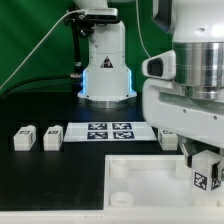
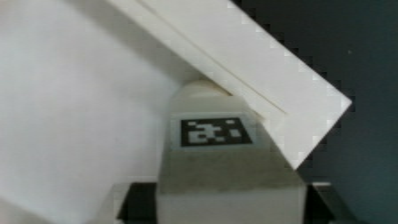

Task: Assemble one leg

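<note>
Black table [image 1: 60, 175] carries the white panel [image 1: 150, 180], and the gripper [image 1: 205, 160] stands clamped on a leg [image 2: 214, 150], upright just over the panel's corner at the exterior view's right.

The black bench [image 1: 60, 170] carries three small white tagged leg blocks [image 1: 38, 137], the flat marker board [image 1: 109, 132] beside them — and the large white square panel [image 1: 150, 180].

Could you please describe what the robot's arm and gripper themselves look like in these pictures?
The arm is glossy white with rounded casings and a silver-grey metal band. Its base is white, with a blue glow and black cables beside it. The gripper is white. The wrist view shows dark fingers in its lower corners.
</note>
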{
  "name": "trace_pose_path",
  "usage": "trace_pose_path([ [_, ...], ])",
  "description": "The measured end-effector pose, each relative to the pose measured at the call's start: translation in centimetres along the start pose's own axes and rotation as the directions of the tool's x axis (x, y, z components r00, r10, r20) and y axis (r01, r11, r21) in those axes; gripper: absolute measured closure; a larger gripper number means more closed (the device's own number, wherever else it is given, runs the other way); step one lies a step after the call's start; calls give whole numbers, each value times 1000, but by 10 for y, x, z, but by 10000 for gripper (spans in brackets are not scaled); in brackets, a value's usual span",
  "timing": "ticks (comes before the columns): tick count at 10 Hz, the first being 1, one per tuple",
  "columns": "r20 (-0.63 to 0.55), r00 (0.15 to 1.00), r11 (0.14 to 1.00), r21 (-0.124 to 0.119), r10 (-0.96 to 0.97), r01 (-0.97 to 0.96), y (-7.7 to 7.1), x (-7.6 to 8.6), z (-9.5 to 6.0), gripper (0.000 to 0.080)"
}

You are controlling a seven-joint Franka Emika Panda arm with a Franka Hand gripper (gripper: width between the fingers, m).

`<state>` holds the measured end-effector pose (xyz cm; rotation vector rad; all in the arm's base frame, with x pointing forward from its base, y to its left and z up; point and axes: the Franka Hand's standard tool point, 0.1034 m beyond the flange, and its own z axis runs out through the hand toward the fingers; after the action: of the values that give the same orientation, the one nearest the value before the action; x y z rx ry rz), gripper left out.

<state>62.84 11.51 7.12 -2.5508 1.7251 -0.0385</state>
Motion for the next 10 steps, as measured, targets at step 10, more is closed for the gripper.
trace_pose_path([
  [10, 28, 733, 733, -7, 680, -680, 6, 4, 1, 475],
])
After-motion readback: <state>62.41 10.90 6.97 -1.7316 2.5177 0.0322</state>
